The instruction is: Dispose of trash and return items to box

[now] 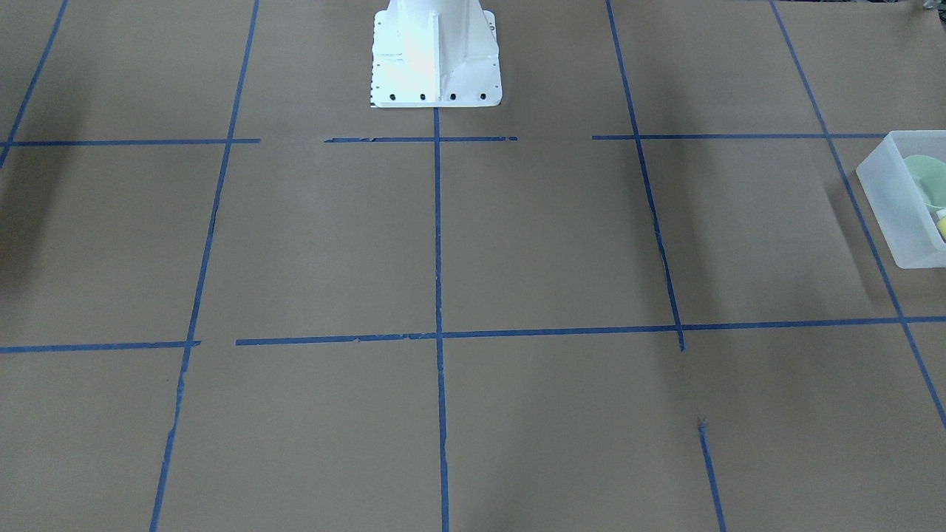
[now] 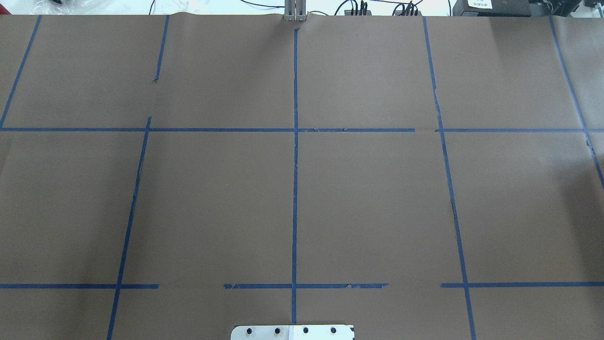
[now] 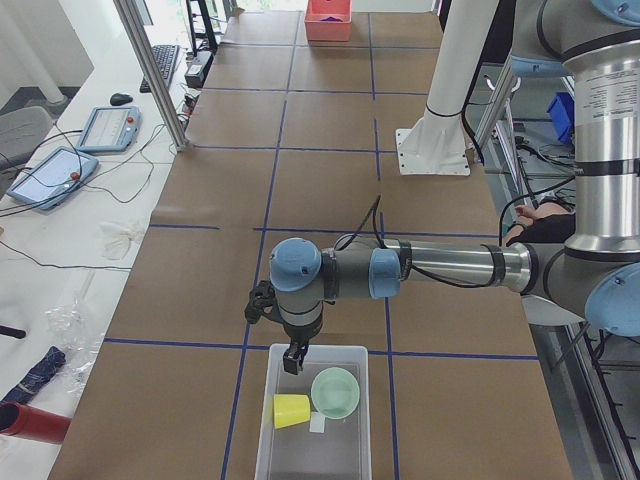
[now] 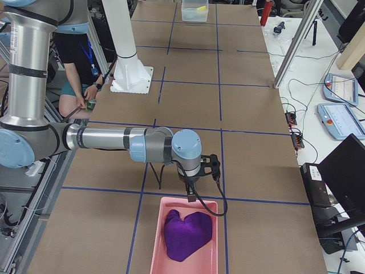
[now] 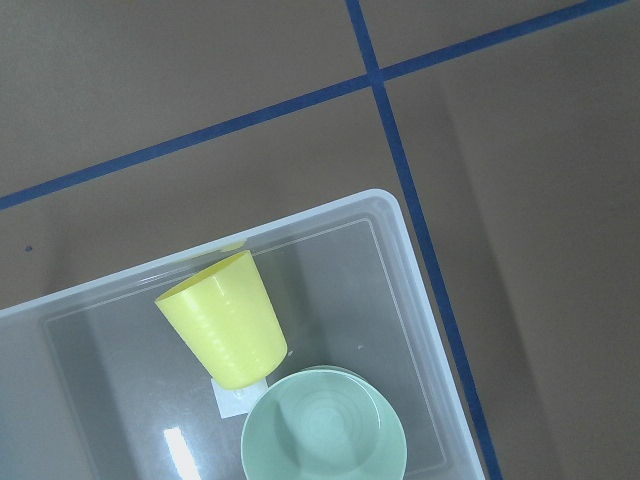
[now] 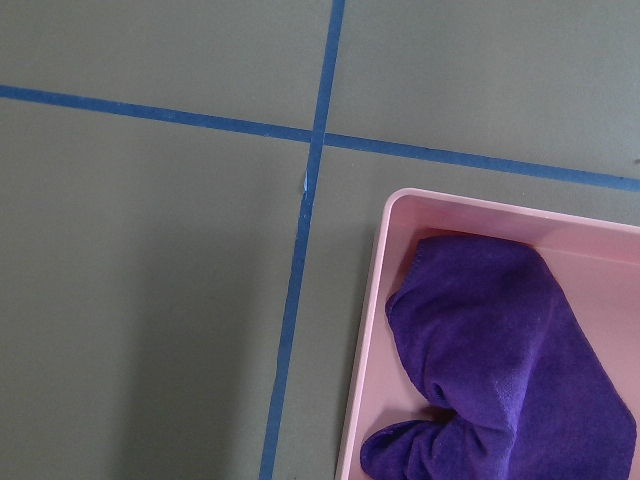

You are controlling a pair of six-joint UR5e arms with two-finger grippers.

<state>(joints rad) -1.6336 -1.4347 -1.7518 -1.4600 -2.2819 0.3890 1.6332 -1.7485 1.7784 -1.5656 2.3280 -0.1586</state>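
The frosted-white box stands at the table's end on my left. In it the yellow cup lies on its side beside the mint-green bowl, which sits upright. The left wrist view looks down on the box, the cup and the bowl. The front-facing view shows the box and the bowl at its right edge. My left gripper hangs over the box's near rim; I cannot tell whether it is open. My right gripper hangs over a pink bin's rim; I cannot tell its state.
The pink bin at the table's right end holds a crumpled purple cloth, also in the right wrist view. The white robot base stands mid-table. A person sits behind the robot. Blue tape lines grid the brown table.
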